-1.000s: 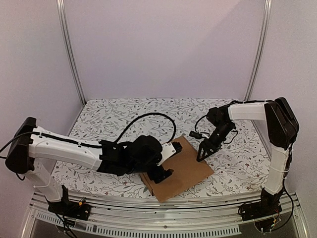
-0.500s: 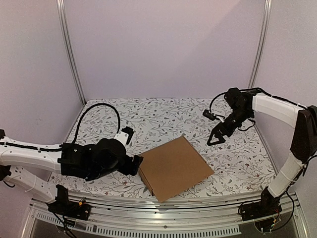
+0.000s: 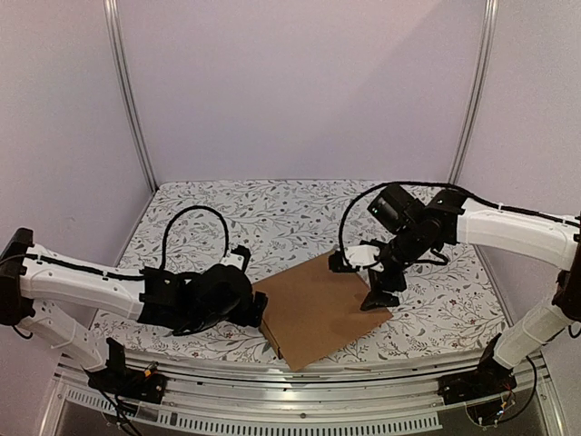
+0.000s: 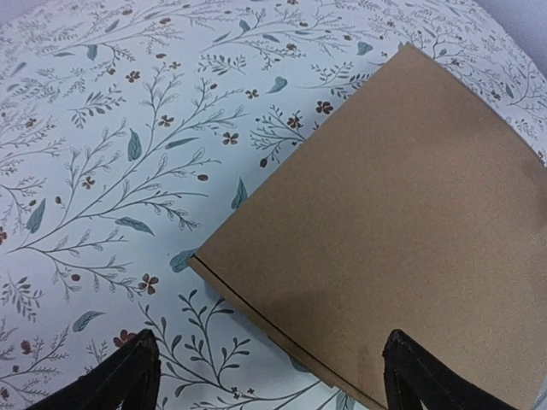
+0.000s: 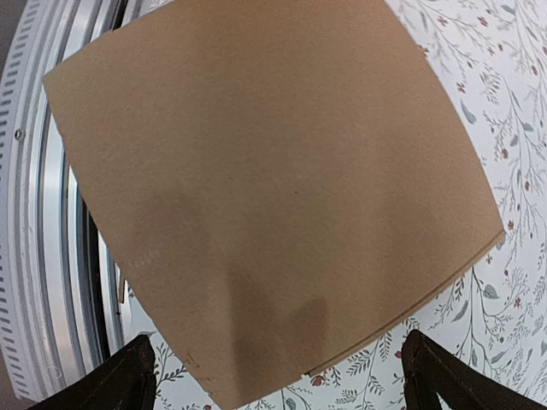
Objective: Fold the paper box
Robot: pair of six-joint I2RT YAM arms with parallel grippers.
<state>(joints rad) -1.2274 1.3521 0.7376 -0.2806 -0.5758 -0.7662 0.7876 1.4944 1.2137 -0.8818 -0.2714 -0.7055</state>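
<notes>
**boxfan22:** where's the paper box (image 3: 318, 313) sitting right now?

**yam_watcher:** flat on the floral tablecloth (image 3: 227, 213), near the front of the table. It's turned like a diamond, with 1 corner pointing at the metal rail (image 3: 272, 400). Plain brown face up, and it looks like a closed flat slab from above.

**boxfan22:** and the 2 grippers?

**yam_watcher:** the left gripper (image 3: 260, 312) is down low, right at the box's left edge. Jaws are spread wide with nothing in them. On its wrist cam the box's edge and left corner run between the fingers. 1 fingertip (image 4: 414, 376) is over cardboard and the other is over the cloth. Can't tell if either actually touches.

**boxfan22:** right side?

**yam_watcher:** the right gripper (image 3: 377, 295) hangs over the box's right corner, pointing down. It's also wide open and gripping nothing. Its wrist cam shows a corner of the box between both fingers, with cloth on either side. Contact is hard to call there too.
</notes>
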